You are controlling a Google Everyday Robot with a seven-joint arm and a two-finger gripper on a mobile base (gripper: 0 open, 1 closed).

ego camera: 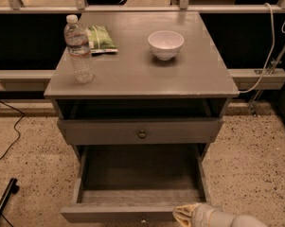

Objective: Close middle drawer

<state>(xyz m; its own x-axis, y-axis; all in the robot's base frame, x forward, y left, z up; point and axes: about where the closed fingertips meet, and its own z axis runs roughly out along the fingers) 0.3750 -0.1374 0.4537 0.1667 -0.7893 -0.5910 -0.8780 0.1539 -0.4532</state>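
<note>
A grey painted wooden cabinet (146, 77) is seen from above and in front, standing on a speckled floor (258, 167). On its top, at the front left, a clear plastic water bottle (78, 49) stands upright with a white cap. A green snack packet (100, 39) lies flat just beside it, behind and to its right. A white bowl (165, 44) sits upright at the back right, well apart from both.

Under the top, the upper drawer (99, 132) is pulled out slightly, with a small round dark knob in the middle of its front. Below it, the middle drawer (139, 174) is pulled far out toward the viewer, its wide shallow box bare inside. Its knob (143, 219) just shows at the bottom edge of the view.

The gripper (183, 215), cream-coloured on a pale arm, enters from the bottom right corner. It rests at the right part of the middle drawer's front edge. It is closed.

A white cable (267, 46) hangs at the right.
</note>
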